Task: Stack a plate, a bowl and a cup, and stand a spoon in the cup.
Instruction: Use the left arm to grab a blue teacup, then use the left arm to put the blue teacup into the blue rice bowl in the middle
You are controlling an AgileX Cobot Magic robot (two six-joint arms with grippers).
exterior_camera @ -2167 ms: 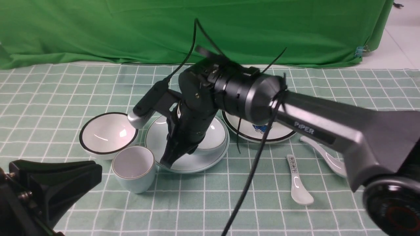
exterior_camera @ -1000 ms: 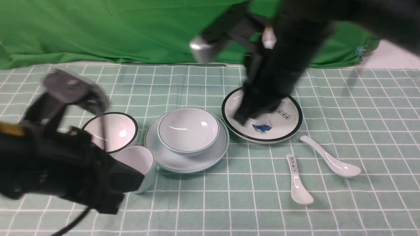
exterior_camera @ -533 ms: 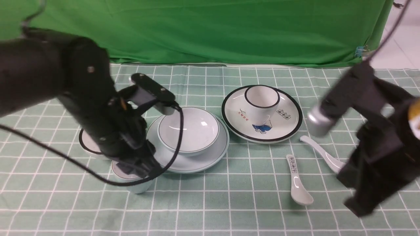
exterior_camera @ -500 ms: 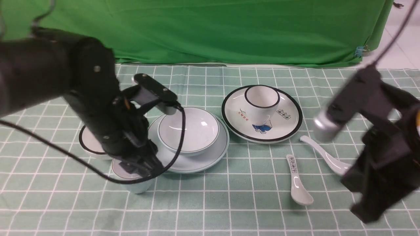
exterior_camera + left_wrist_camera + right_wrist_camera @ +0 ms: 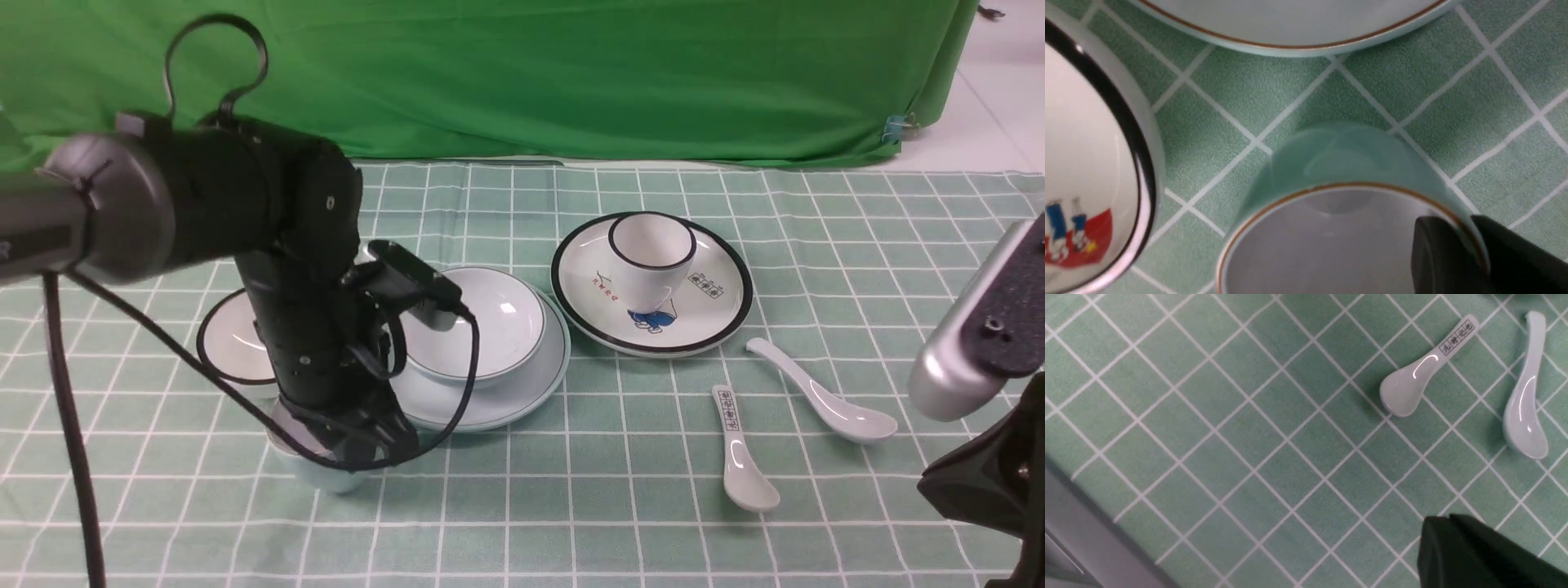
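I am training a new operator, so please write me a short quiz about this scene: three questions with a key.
1. True or false: the bowl sits on the plate.
2. What does the left claw grip? A: the plate. B: the rim of the cup. C: the bowl.
3. Which spoon lies farther toward the robot's right, the plain spoon or the printed spoon?
Key: 1 true; 2 B; 3 the plain spoon.

The left fingers [image 5: 390,441] are down at the cup [image 5: 326,478], mostly hiding it, on the table [image 5: 571,523]. Just beside it, the bowl [image 5: 498,318] sits in the plate [image 5: 522,396]. The spoon [image 5: 816,398] lies well to the right, near a marked spoon [image 5: 737,449].
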